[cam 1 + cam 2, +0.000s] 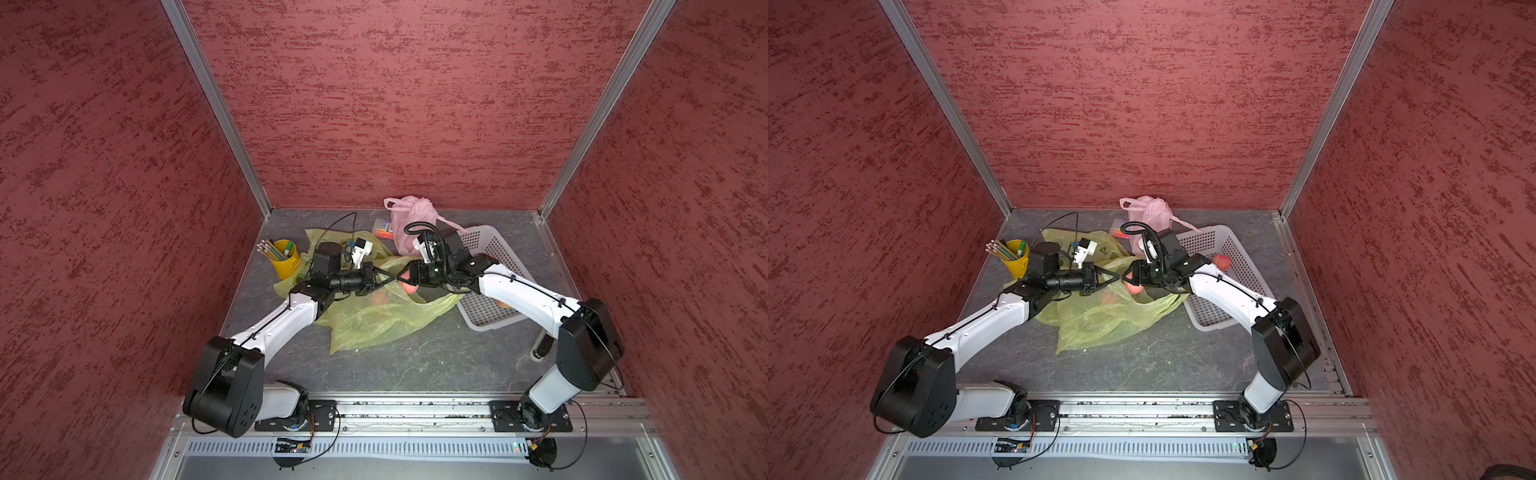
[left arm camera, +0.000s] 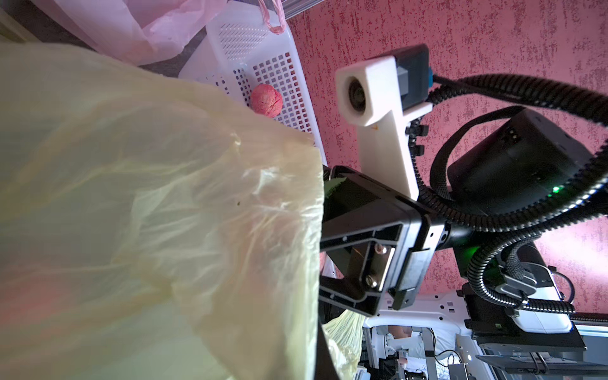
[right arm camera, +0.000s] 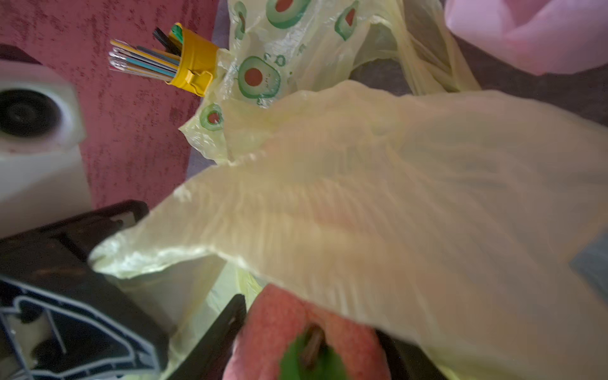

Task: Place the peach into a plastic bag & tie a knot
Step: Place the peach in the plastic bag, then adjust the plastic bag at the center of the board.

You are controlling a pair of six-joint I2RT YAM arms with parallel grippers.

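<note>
At the bag [image 1: 374,324] mouth, the left gripper [image 1: 390,277] pinches the rim while the right gripper [image 1: 405,277], jaws parting around the peach [image 1: 410,286], has it just over the opening; insertion is under way, and getting it into the bag looks the next need. Only the right wrist view clearly shows the leaf [image 3: 296,358] on the peach.

Yellow cup [image 1: 286,264] w/ pencils [image 1: 266,248] far left, white basket [image 1: 486,241] right, marker pack [image 1: 384,230] at back.

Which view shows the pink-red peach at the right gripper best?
Right wrist: the pink-red peach is close, leaf visible. Both top views show the peach small. Left wrist: the pale yellow plastic bag hides it.
</note>
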